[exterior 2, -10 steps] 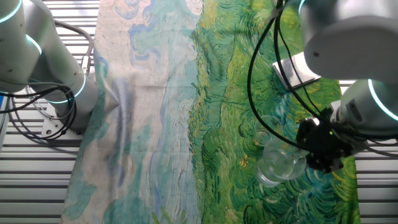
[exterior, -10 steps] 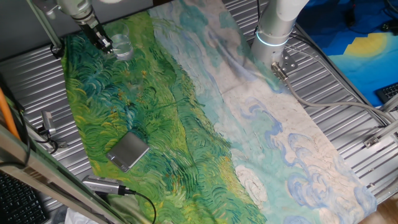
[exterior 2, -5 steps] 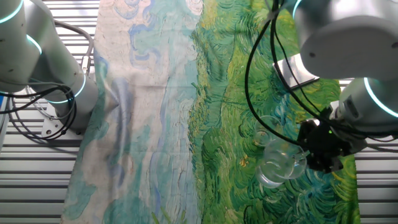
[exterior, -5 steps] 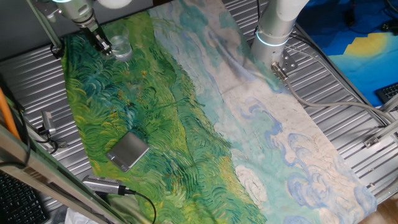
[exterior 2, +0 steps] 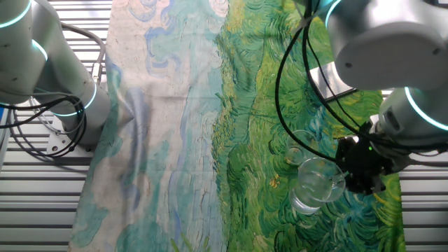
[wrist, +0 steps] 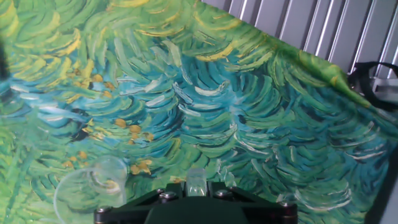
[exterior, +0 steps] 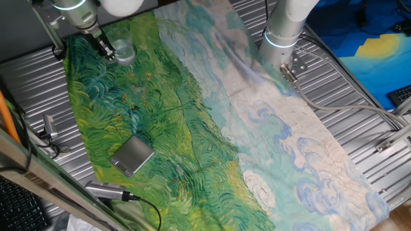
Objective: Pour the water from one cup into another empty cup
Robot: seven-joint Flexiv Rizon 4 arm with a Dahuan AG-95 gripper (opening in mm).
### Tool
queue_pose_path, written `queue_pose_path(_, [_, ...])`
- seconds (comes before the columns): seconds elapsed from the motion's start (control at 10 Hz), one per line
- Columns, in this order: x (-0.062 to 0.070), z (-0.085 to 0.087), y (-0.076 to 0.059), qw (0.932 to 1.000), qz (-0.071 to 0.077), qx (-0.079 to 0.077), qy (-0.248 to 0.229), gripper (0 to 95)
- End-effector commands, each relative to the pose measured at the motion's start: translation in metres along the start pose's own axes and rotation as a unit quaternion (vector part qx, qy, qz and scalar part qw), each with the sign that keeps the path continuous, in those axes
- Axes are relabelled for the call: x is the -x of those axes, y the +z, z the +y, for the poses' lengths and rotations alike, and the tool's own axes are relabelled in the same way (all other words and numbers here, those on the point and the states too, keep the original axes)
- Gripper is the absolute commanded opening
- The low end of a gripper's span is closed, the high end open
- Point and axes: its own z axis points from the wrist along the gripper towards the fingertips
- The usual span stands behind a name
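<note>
My gripper [exterior: 108, 49] is at the far left corner of the painted cloth, shut on the rim of a small clear glass cup [exterior: 124, 48] and holding it well above the cloth. In the other fixed view the gripper [exterior 2: 344, 178] holds this cup [exterior 2: 315, 183], which looks slightly tilted. A second clear cup [exterior 2: 301, 143] stands on the cloth right beside it. In the hand view the held cup's glass wall [wrist: 196, 180] shows between my fingers, and the second cup [wrist: 93, 183] stands at lower left. I cannot make out the water.
A grey flat square block [exterior: 131, 155] lies on the green cloth near the front left; it also shows in the other fixed view [exterior 2: 332, 80]. A second robot arm's base [exterior: 282, 32] stands at the cloth's far edge. A black-cabled tool [exterior: 109, 191] lies by the front left edge.
My gripper has come down a little with the cup in it, towards the cloth. The second cup and the block have not moved.
</note>
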Motion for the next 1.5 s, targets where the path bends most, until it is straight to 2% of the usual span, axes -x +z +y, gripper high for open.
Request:
queue_pose_path(0.1, [0.004,0.002,0.005,0.9999,0.002,-0.017,-0.002,0.0])
queue_pose_path(0.6, [0.015,0.01,0.012,0.9995,0.001,-0.032,0.006,0.0])
queue_pose_path(0.8, [0.016,0.011,0.014,0.9988,0.002,-0.049,-0.001,0.0])
queue_pose_path(1.1, [0.016,0.011,0.015,0.9981,0.005,-0.061,-0.006,0.0])
queue_pose_path(1.4, [0.017,0.011,0.016,0.9962,0.014,-0.084,-0.018,0.0])
queue_pose_path(1.5, [0.017,0.011,0.016,0.9961,0.014,-0.085,-0.018,0.0])
